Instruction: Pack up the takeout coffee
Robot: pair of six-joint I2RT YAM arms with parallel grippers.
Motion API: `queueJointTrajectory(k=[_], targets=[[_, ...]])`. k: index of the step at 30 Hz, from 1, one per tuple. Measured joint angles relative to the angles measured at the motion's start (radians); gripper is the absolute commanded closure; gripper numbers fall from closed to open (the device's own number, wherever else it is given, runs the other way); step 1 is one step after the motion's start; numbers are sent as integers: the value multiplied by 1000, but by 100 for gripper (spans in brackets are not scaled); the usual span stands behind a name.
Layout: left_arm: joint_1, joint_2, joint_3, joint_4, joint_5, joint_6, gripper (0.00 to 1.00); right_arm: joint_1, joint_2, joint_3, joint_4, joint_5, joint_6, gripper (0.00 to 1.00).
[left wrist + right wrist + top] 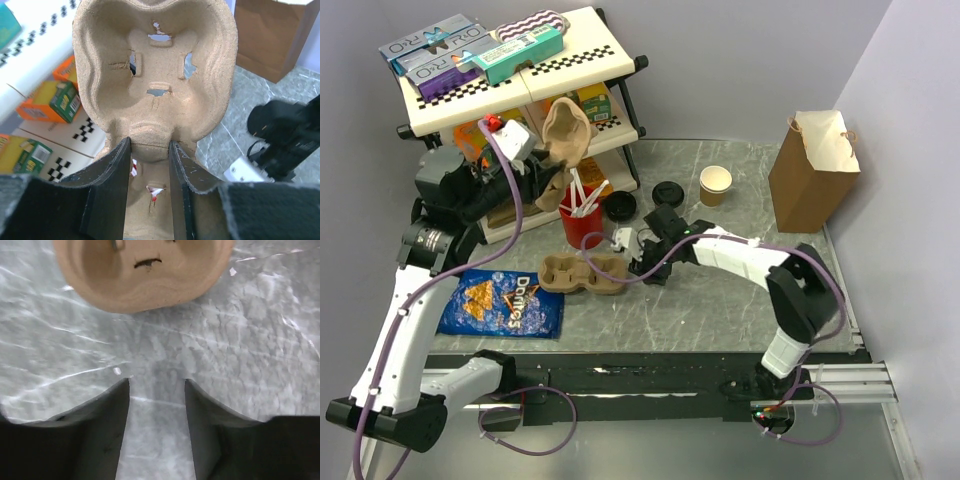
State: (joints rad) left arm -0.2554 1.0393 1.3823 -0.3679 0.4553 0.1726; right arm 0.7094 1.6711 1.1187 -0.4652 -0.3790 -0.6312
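Moulded brown pulp fills the left wrist view. The left end effector (150, 145) is pinching the middle ridge of a lifted pulp carrier (155, 75), with its black fingers (112, 195) pressed against either side. Seen from above, this carrier hangs in the air in front of a shelf unit (520, 75), above a red cup of white sticks (582, 215).

The right end effector (156, 382) is spread and holds nothing. It sits low over the worktop (240, 365), with the rim of a second pulp carrier (142, 275) just ahead of its fingertips.

The takeout coffee (667, 190) shows only its round black lid. It stands behind the right arm, between the red cup and an unlidded tan cup (716, 183). A similar black disc (620, 205) lies beside the red cup, so this identification is a judgement.

The step in hand appears to be readying a carrier for the cup. It would go best if the right fingers met the flat carrier's rim squarely, and the lifted carrier stayed clear of the sticks.

The worktop is glossy grey marbled stone. A brown paper bag (813, 170) stands upright at the far right, and a blue crisp bag (503, 303) lies at the near left. The walls are pale grey.
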Motion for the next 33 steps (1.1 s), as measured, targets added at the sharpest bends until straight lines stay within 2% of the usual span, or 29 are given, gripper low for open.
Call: queueJointTrajectory(k=[1,2,4,5,18,25,29,33], targets=[[0,2,8,-1,0,2,99,0,18,7,-4,3,-16,69],[0,2,16,-3,0,3,99,1,42,17,-8,6,-25,87],[0,1,31,-3,0,10,99,7,90,50,-18,12,-48,99],[0,0,36,-3,0,14,99,10,114,69,-21,15,-55,100],[0,-4,39,-15,-8,43,99,151,315,302,-59,-27,-77,100],[0,-8,39,-18,2,43,99,162,342,387,-53,-62,-69,99],[-1,-5,39,-18,39,44,99,135,315,348,-79,-75,-67,97],[-29,17,39,-19,79,70,99,28,143,163,-143,-72,-44,94]])
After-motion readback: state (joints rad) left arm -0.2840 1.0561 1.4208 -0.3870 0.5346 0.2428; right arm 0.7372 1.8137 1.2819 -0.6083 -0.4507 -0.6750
